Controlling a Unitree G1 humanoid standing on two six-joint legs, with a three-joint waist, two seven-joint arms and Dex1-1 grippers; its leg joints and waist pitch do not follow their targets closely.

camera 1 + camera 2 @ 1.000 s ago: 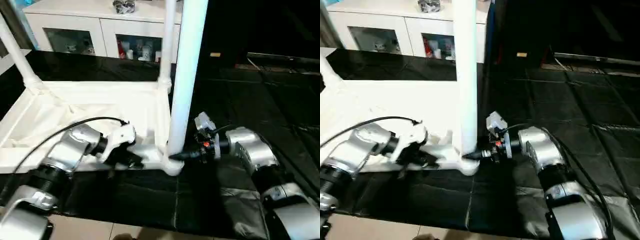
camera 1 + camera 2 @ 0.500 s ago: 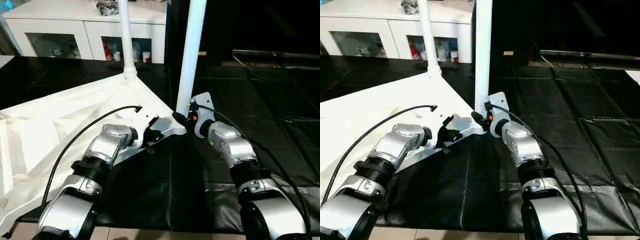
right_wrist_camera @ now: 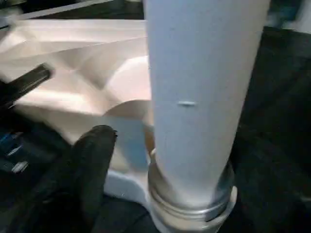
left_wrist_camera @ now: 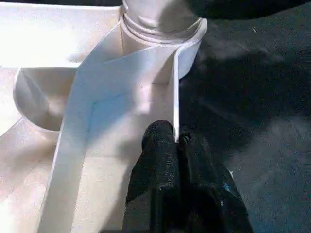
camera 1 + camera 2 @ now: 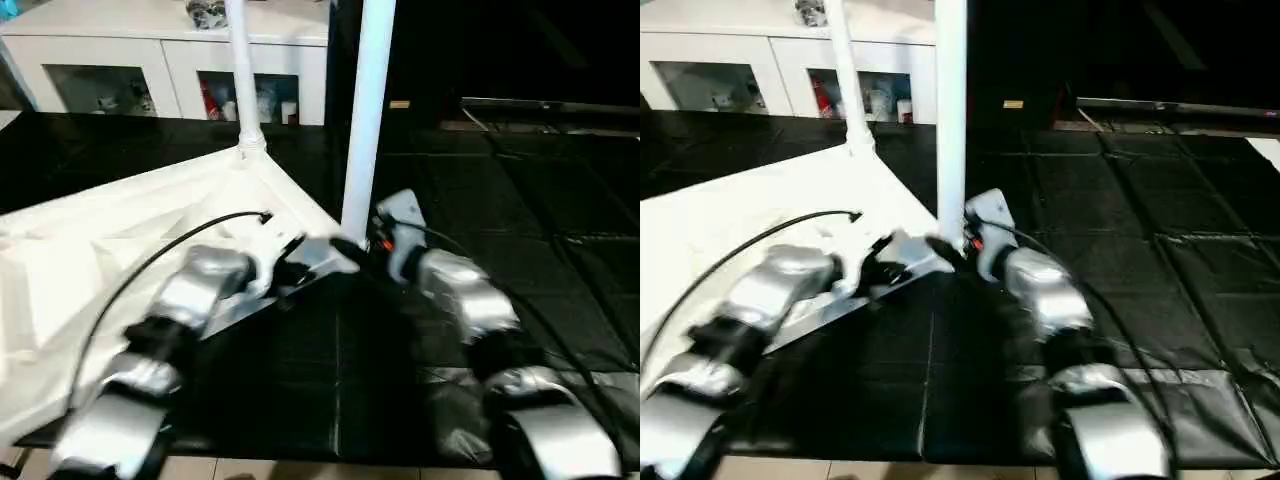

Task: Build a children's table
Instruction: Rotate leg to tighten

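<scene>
Nearest, our two forearms reach over the black mat (image 5: 450, 330) to one corner of the tabletop (image 5: 90, 270), which lies upside down, ribbed side up. Our left gripper (image 4: 176, 145) is closed on the thin rim wall beside that corner — one finger on either face of it. Our right gripper (image 5: 345, 243) is at the base of the near leg (image 5: 365, 110), which stands upright in the corner socket; one black finger (image 3: 95, 160) rests just beside the collar, and the claw is at least partly open, though we cannot tell just how far or whether it is moving. Beyond, a second leg (image 5: 240, 70) stands in the far corner, and a cabinet (image 5: 120, 60) lies behind. We judge the plastic light, stiff and smooth — best held at rim and leg base, where a tall leg gives least leverage.
</scene>
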